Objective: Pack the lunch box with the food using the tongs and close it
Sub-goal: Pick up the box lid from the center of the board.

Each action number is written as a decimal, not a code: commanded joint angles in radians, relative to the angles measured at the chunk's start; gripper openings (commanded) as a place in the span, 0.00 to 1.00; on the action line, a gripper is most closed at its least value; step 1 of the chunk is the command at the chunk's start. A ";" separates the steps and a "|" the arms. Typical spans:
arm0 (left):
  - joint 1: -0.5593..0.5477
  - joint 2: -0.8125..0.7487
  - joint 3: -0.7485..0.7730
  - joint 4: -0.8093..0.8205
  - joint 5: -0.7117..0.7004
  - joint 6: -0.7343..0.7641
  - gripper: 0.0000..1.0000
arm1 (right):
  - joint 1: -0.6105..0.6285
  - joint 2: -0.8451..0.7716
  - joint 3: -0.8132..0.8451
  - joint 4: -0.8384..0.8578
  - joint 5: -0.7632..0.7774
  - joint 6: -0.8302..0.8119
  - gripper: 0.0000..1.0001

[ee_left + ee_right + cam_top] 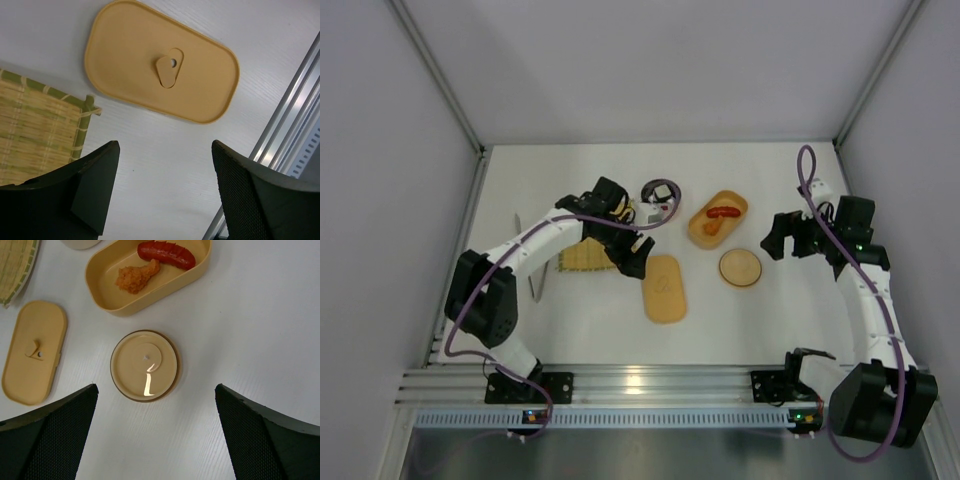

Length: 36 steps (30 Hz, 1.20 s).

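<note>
The left claw (165, 150) is seen spread wide above bare tabletop (165, 165), with nothing held between its dark fingers (95, 185). Open room is left between the mat (35, 130) on one side and the ribbed metal rail (290, 120) at the near edge on the other. The lunch box lid (200, 85), a flat oblong of matte yellow-orange plastic with rounded corners and a small teardrop tab, is laid just beyond the fingertips, clear of the mat's frayed corner.

The right claw (156, 390) is also held wide and empty, above a round, glossy tan lid (144, 365). The lunch box (145, 305) is set uncovered just past that lid, apart from it, and food is already laid inside: a ridged red piece (167, 254) and a crumbly orange piece (137, 277). The far end of the box is cut off in the wrist view.

From above, a whitish bowl (660, 192) with a dark inside is seen beside the left wrist; a white piece (663, 192) inside it is too small to make out. The tongs (535, 287) are shown only as a thin grey strip left of the mat, partly crossed by the left arm.
</note>
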 commanded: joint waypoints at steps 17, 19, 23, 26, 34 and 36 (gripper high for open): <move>-0.073 0.114 0.214 0.169 -0.136 -0.214 0.76 | -0.009 0.393 0.105 -0.120 0.116 -0.072 0.56; -0.068 0.098 0.211 0.160 -0.147 -0.211 0.76 | -0.002 0.479 0.146 -0.150 0.119 -0.076 0.52; -0.045 0.067 0.195 0.149 -0.156 -0.208 0.77 | 0.015 0.556 0.174 -0.139 0.129 -0.057 0.51; -0.024 0.053 0.167 0.151 -0.155 -0.209 0.78 | 0.037 0.580 0.188 -0.125 0.152 -0.047 0.51; 0.013 0.028 0.136 0.140 -0.167 -0.205 0.79 | 0.116 0.632 0.206 -0.105 0.209 -0.034 0.51; 0.016 0.021 0.132 0.132 -0.173 -0.200 0.80 | 0.135 0.643 0.211 -0.099 0.234 -0.030 0.50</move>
